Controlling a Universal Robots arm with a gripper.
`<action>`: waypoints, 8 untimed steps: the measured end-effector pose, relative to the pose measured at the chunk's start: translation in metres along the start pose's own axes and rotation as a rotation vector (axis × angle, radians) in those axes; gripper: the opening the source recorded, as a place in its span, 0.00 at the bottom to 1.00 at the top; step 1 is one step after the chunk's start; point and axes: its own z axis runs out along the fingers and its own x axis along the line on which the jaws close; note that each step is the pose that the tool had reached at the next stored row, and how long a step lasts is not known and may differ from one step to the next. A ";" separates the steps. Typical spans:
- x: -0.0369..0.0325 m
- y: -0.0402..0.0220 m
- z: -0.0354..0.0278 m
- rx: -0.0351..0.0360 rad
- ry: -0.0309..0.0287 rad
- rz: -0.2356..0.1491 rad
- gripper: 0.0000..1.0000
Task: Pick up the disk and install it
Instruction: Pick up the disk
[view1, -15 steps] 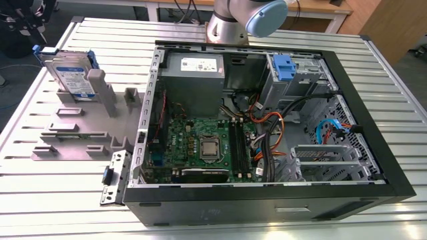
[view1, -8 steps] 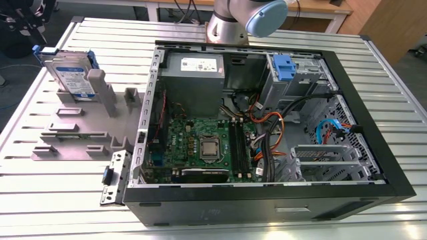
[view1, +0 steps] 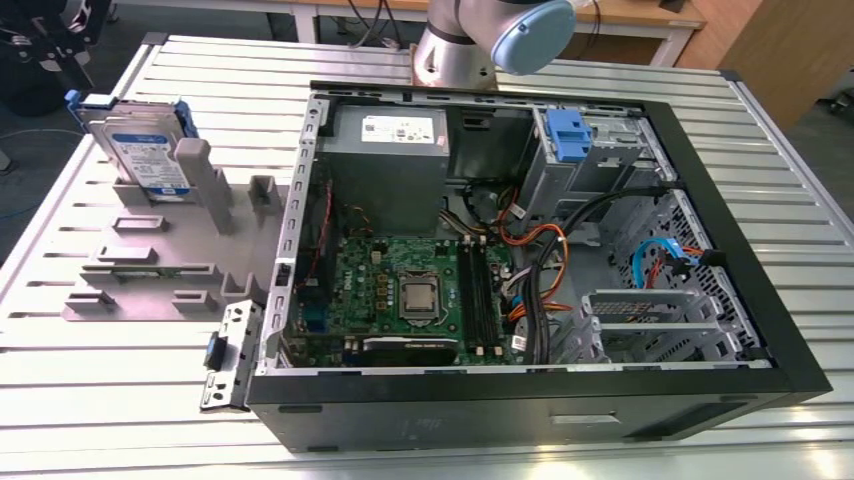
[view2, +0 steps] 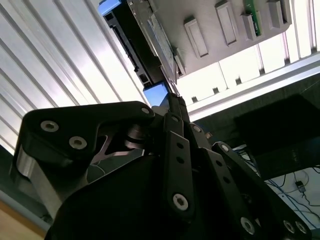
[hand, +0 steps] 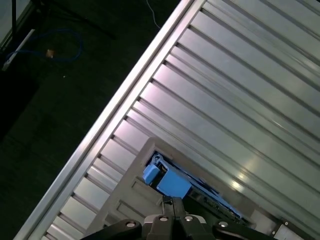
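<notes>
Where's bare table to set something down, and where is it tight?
Free: slatted table between the grey fixture and its near edge, and beside the case on the exterior view's right. Crowded: inside the case, among cables; the fixture's far corner, where the disk stands.

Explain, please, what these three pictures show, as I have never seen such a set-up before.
This is one robot arm standing behind a slatted metal table. The exterior view comes from a camera off the arm. Both wrist views come from cameras riding near its gripper, whose dark linkages show in the foreground. On the table lies an open computer case with its motherboard exposed. At the exterior view's left is a grey holder, and the disk, a hard drive in blue rails, stands upright in it. The wrist views look down on that disk. The gripper hangs above it, jaws closed and holding nothing, so the disk is not yet picked up.
</notes>
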 end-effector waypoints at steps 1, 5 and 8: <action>0.0000 0.0000 0.0000 -0.0001 0.0002 -0.006 0.11; 0.0000 0.0000 0.0000 -0.0007 0.0012 -0.028 0.11; 0.0000 0.0000 0.0000 -0.0010 0.0019 -0.044 0.11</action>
